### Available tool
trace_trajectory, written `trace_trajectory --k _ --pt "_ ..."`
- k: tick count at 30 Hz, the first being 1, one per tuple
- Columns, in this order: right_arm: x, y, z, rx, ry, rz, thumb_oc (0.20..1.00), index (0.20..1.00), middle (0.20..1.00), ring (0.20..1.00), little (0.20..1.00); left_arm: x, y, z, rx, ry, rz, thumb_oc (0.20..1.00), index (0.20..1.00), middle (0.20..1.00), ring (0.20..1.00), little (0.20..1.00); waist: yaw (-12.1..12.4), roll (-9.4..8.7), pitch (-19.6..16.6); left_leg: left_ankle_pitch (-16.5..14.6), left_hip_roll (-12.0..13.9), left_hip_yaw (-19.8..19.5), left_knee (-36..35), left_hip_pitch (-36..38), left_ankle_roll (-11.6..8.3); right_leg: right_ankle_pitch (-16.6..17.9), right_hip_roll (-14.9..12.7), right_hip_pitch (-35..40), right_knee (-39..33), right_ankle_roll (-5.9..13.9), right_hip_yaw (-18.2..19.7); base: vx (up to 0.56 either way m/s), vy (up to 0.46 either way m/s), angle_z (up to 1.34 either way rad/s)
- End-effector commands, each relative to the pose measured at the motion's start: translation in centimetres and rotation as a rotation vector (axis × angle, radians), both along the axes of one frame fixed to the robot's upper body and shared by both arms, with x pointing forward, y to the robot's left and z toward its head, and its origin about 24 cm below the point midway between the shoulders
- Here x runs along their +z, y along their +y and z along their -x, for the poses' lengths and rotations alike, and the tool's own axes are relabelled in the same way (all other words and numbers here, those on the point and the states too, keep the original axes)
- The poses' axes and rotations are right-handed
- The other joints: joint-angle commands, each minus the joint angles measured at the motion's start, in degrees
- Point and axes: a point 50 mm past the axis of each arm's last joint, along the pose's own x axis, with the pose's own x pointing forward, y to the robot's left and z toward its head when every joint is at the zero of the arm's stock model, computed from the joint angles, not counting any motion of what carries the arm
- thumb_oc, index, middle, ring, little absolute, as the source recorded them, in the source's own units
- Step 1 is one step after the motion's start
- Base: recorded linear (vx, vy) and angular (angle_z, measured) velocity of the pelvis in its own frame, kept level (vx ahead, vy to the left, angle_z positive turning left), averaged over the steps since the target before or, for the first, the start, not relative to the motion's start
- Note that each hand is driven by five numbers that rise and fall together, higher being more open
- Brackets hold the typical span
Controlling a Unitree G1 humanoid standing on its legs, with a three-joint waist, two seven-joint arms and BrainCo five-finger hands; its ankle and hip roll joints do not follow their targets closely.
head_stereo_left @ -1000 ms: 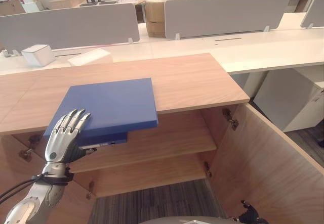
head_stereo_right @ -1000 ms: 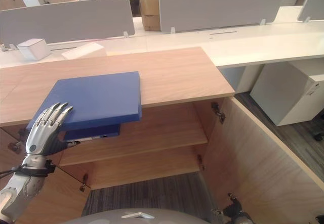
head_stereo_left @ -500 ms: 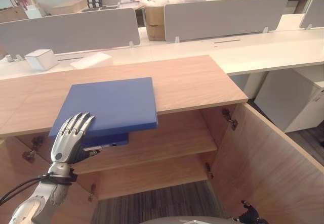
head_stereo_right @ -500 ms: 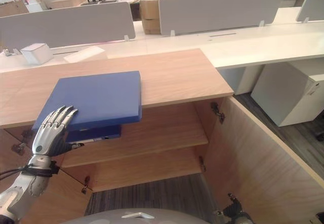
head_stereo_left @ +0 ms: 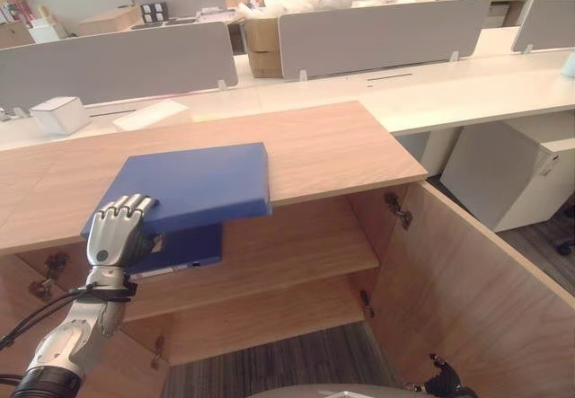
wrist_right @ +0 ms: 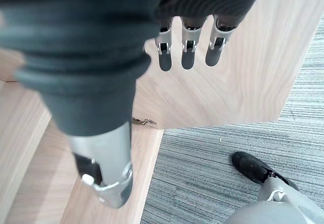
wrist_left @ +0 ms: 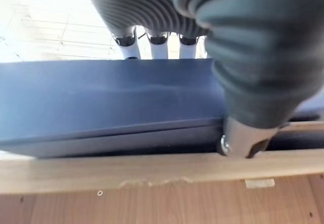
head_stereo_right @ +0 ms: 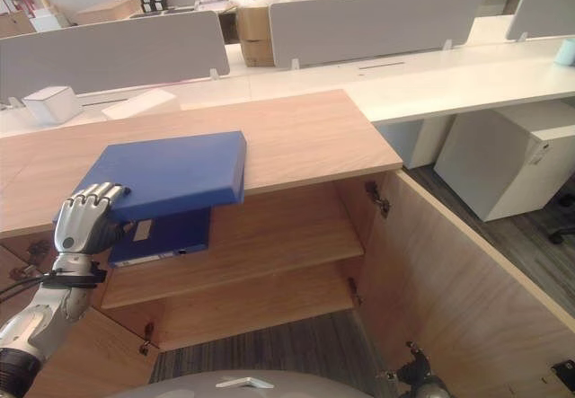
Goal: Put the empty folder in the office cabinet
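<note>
Left eye view: we grip the folder [head_stereo_left: 193, 187] with our left hand [head_stereo_left: 114, 232] at the cabinet [head_stereo_left: 341, 146] top's front edge.
Right hand [wrist_right: 185, 47]: relaxed beside the cabinet door [wrist_right: 243, 72].

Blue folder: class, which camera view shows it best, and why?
The left eye view: the blue folder's front edge overhangs the cabinet top, with the left hand gripping its corner. The right eye view matches; the left wrist view shows its edge close up.
</note>
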Motion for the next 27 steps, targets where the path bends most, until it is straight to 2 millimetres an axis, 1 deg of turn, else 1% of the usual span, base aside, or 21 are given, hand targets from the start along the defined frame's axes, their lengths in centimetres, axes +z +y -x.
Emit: trace_trajectory --k 1,5,6,7,9,10,13,14,15,16,18,22,23,24,25,26,27 --pt "1.1 0.3 -4.0 0.003 -0.144 -0.001 1.000 1.000 1.000 1.000 1.000 2.9 1.6 -1.3 0.019 -0.084 -0.052 0.200 0.200 0.200 0.200 0.200 -0.34 -1.97 1.64 -3.47 -0.63 -2.92 0.08 0.29 -0.38 -2.38 -2.32 2.44 0.37 0.34 -1.43 0.00 0.005 -0.04" --pt "1.1 0.5 -4.1 0.001 -0.154 -0.006 1.000 1.000 1.000 1.000 1.000 5.0 1.6 -1.5 0.005 -0.191 -0.053 0.200 0.200 0.200 0.200 0.200 -0.29 -2.03 1.56 -3.52 -0.70 -3.09 0.08 0.33 -0.41 -2.43 -2.34 2.55 0.36 0.33 -1.49 0.00 0.001 -0.01" --pt "1.1 0.5 -4.1 0.001 -0.154 -0.006 1.000 1.000 1.000 1.000 1.000 5.0 1.6 -1.5 0.005 -0.191 -0.053 0.200 0.200 0.200 0.200 0.200 -0.29 -2.03 1.56 -3.52 -0.70 -3.09 0.08 0.33 -0.41 -2.43 -2.34 2.55 0.36 0.33 -1.49 0.00 0.000 0.00" --pt "1.2 0.5 -4.1 -0.001 -0.158 -0.007 1.000 1.000 1.000 1.000 1.000 5.5 1.5 -1.5 0.001 -0.211 -0.052 0.200 0.200 0.200 0.200 0.200 -0.28 -2.06 1.55 -3.54 -0.74 -3.10 0.08 0.31 -0.41 -2.43 -2.36 2.58 0.34 0.34 -1.47 0.00 0.000 0.00" --pt "1.4 0.7 -4.7 0.004 -0.185 -0.017 1.000 1.000 1.000 1.000 1.000 7.0 1.1 -1.5 -0.027 -0.274 -0.033 0.200 0.200 0.200 0.200 0.200 -0.08 -2.17 1.58 -3.56 -0.79 -3.12 0.08 0.26 -0.42 -2.40 -2.41 2.59 0.32 0.38 -1.56 0.00 0.000 0.00" --pt "1.5 0.8 -4.8 0.007 -0.191 -0.021 1.000 1.000 1.000 1.000 1.000 7.7 0.8 -1.4 -0.041 -0.317 0.006 0.200 0.200 0.200 0.200 0.200 0.04 -2.26 1.53 -3.55 -0.86 -3.16 0.08 0.26 -0.43 -2.38 -2.44 2.61 0.30 0.37 -1.59 0.00 0.000 0.00" --pt "1.5 0.9 -4.9 0.012 -0.198 -0.027 1.000 1.000 1.000 1.000 1.000 8.3 0.6 -1.3 -0.051 -0.351 0.047 0.200 0.200 0.200 0.200 0.200 0.04 -2.35 1.52 -3.53 -0.89 -3.23 0.08 0.24 -0.42 -2.37 -2.48 2.60 0.29 0.37 -1.60 0.00 0.000 0.00" --pt "1.8 1.0 -5.3 0.033 -0.215 -0.032 1.000 1.000 1.000 1.000 1.000 10.0 0.0 -1.3 -0.090 -0.437 0.118 0.200 0.200 0.200 0.200 0.200 0.27 -2.52 1.51 -3.45 -0.93 -3.42 0.08 0.15 -0.36 -2.31 -2.55 2.65 0.31 0.31 -1.58 0.00 0.000 0.00" --pt "1.8 1.0 -5.3 0.034 -0.215 -0.032 1.000 1.000 1.000 1.000 1.000 10.1 0.0 -1.2 -0.089 -0.437 0.120 0.200 0.200 0.200 0.200 0.200 0.21 -2.49 1.53 -3.44 -0.93 -3.42 0.08 0.16 -0.36 -2.31 -2.56 2.65 0.32 0.31 -1.58 0.00 0.000 0.00" --pt "1.9 1.2 -5.5 0.048 -0.221 -0.037 1.000 1.000 1.000 1.000 1.000 11.2 -0.3 -1.1 -0.113 -0.492 0.146 0.200 0.200 0.200 0.200 0.200 0.37 -2.59 1.49 -3.45 -0.95 -3.51 0.08 0.12 -0.34 -2.34 -2.55 2.69 0.32 0.28 -1.63 0.00 0.000 0.00" --pt "2.3 1.6 -6.1 0.084 -0.245 -0.053 1.000 1.000 1.000 1.000 1.000 12.5 -0.7 -0.7 -0.142 -0.561 0.198 0.200 0.200 0.200 0.200 0.200 0.47 -2.84 1.61 -3.41 -1.01 -3.71 0.08 0.01 -0.34 -2.36 -2.59 2.72 0.32 0.27 -1.70 0.00 0.000 0.00" --pt "3.0 1.8 -6.9 0.136 -0.286 -0.075 1.000 1.000 1.000 1.000 1.000 14.0 -1.9 -0.5 -0.216 -0.638 0.329 0.200 0.200 0.200 0.200 0.200 0.57 -3.21 1.85 -3.43 -1.28 -4.11 0.08 -0.21 -0.12 -2.30 -2.73 2.69 0.36 0.32 -1.93 0.00 0.000 0.00" --pt "3.0 1.8 -6.9 0.136 -0.286 -0.075 1.000 1.000 1.000 1.000 1.000 14.0 -1.9 -0.5 -0.216 -0.638 0.329 0.200 0.200 0.200 0.200 0.200 0.57 -3.21 1.85 -3.43 -1.28 -4.11 0.08 -0.21 -0.12 -2.30 -2.73 2.69 0.36 0.32 -1.93 -0.02 0.020 0.06" --pt "3.9 1.9 -7.8 0.157 -0.338 -0.093 1.000 1.000 1.000 1.000 1.000 14.6 -2.6 0.0 -0.275 -0.664 0.420 0.200 0.200 0.200 0.200 0.200 0.69 -3.48 2.10 -3.52 -1.51 -4.29 0.08 -0.37 0.05 -2.14 -2.90 2.60 0.38 0.42 -2.05 -0.01 0.022 0.05" --pt "4.1 1.8 -8.0 0.160 -0.348 -0.099 1.000 1.000 1.000 1.000 1.000 14.7 -2.6 0.1 -0.281 -0.668 0.446 0.200 0.200 0.200 0.200 0.200 0.68 -3.43 2.12 -3.53 -1.61 -4.33 0.08 -0.39 0.12 -2.13 -3.00 2.58 0.40 0.45 -2.08 -0.02 0.030 0.06" --pt "4.9 2.0 -8.6 0.173 -0.390 -0.120 1.000 1.000 1.000 1.000 1.000 14.9 -2.9 0.2 -0.308 -0.676 0.484 0.200 0.200 0.200 0.200 0.200 0.66 -3.57 2.26 -3.53 -1.68 -4.39 0.08 -0.47 0.19 -2.04 -3.10 2.47 0.40 0.53 -2.12 -0.01 0.016 0.05" --pt "4.9 1.8 -8.6 0.172 -0.389 -0.120 1.000 1.000 1.000 1.000 1.000 15.0 -2.9 0.2 -0.310 -0.673 0.489 0.200 0.200 0.200 0.200 0.200 0.67 -3.51 2.24 -3.52 -1.73 -4.41 0.08 -0.49 0.22 -2.03 -3.15 2.47 0.41 0.55 -2.14 -0.03 0.034 0.04"
